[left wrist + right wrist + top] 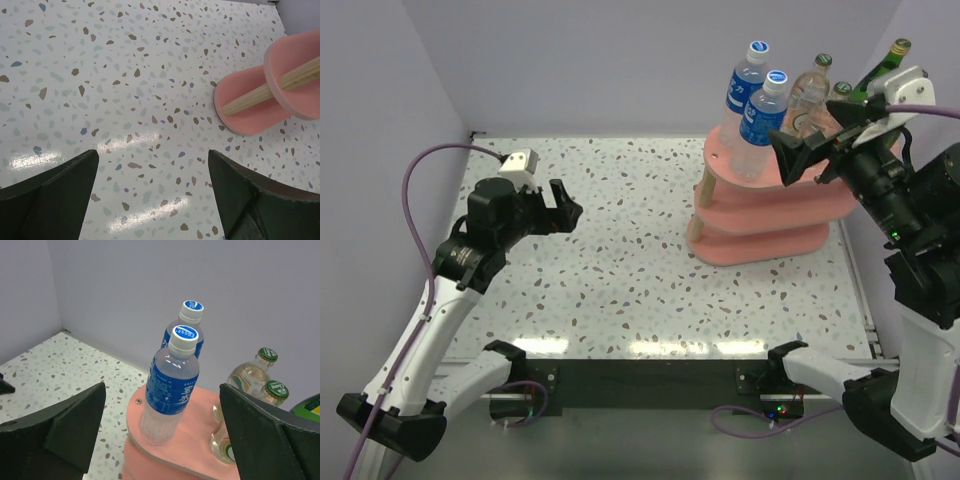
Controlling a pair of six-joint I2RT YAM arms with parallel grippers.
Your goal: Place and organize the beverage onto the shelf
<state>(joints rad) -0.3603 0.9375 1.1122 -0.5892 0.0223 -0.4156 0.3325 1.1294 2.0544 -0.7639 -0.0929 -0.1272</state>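
The shelf [760,245] stands far right on the table [620,270]. On its top tier, two plastic bottles [760,120] sit at the left end, one behind the other, with glass bottles [810,95] to their right.

The right arm [895,190] hides most of 1 dark green bottle [886,62].

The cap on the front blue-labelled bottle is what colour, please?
Cap: white, blue on top; right wrist view.
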